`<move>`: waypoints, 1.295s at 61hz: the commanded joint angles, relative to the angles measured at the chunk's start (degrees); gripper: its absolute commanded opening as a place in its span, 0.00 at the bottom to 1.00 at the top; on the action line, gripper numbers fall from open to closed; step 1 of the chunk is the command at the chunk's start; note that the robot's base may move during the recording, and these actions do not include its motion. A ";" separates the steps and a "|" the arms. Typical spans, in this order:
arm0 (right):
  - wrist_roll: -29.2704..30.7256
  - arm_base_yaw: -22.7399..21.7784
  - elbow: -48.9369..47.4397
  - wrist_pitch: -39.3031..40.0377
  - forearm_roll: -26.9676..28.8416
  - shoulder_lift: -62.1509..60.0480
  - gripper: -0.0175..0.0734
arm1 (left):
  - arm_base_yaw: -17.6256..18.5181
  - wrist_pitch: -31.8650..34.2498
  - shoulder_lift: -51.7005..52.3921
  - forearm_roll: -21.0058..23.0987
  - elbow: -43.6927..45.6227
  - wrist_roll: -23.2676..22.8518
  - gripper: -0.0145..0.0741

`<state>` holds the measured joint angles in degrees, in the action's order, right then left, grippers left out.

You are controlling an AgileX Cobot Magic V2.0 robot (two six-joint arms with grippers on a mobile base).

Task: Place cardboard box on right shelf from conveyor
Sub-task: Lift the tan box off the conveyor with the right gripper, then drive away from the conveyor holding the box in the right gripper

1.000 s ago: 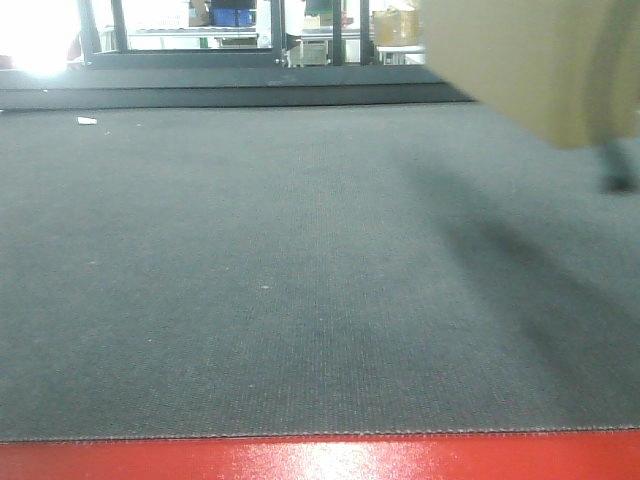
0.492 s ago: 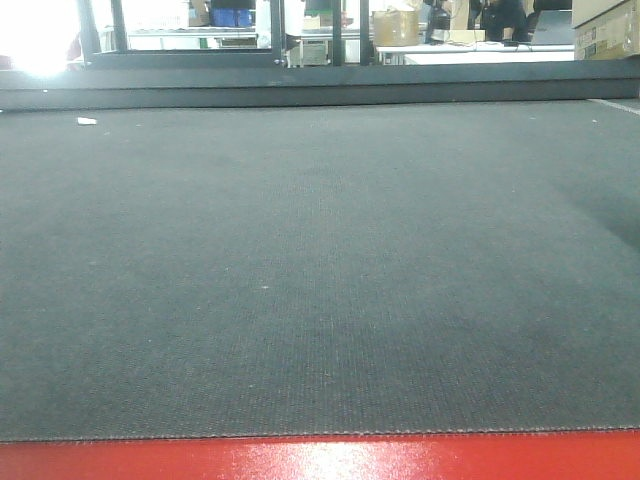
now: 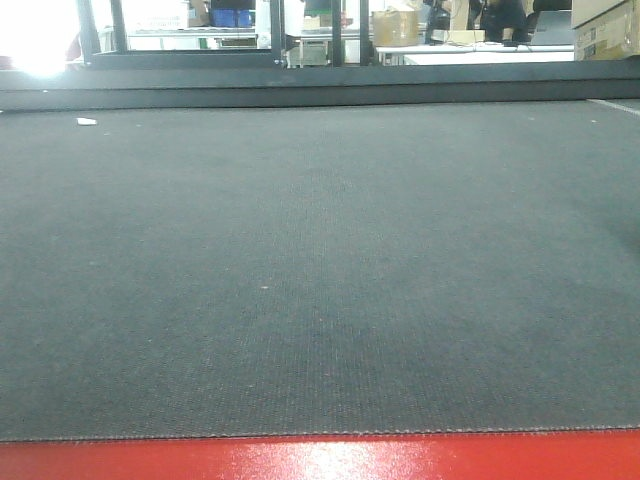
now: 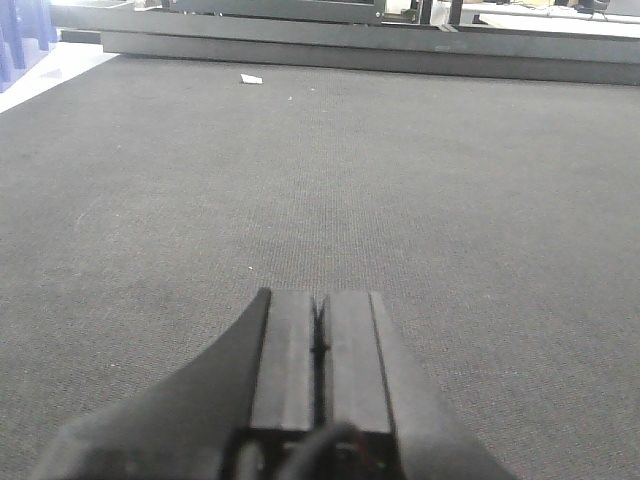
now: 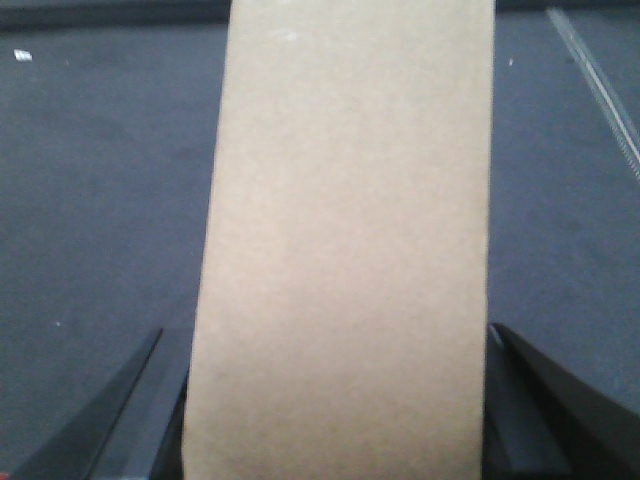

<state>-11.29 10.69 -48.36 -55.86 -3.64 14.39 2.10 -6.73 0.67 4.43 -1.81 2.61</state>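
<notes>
Right wrist view: right jaws clamped on the cardboard box (image 5: 345,250), one on each long side at its near end. The box fills the middle of the frame and hangs over the conveyor (image 5: 90,180), apparently clear of the belt. Plain tan, no label or print. Likely light, stiff but crushable — the side-wall hold suits it, moderate squeeze. Left jaws pressed together, nothing held, low over the belt. Front view: red front edge (image 3: 320,460) nearest, white scrap (image 3: 87,121) far left. Far right, printed cartons (image 3: 605,30) — text unreadable. Right shelf not in view.
</notes>
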 commanded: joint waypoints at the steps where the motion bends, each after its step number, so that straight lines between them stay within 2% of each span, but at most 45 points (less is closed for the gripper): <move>1: 0.56 -0.28 -1.38 5.23 -0.18 0.12 0.35 | -0.16 4.96 0.86 0.34 -0.44 0.02 0.03; 79: 0.56 -0.28 -1.15 5.17 -0.18 0.11 0.35 | -0.16 4.96 0.86 0.34 -0.44 0.02 0.03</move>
<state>-11.29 10.69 -48.16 -55.97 -3.29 13.70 2.10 -6.73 0.67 4.43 -1.81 2.61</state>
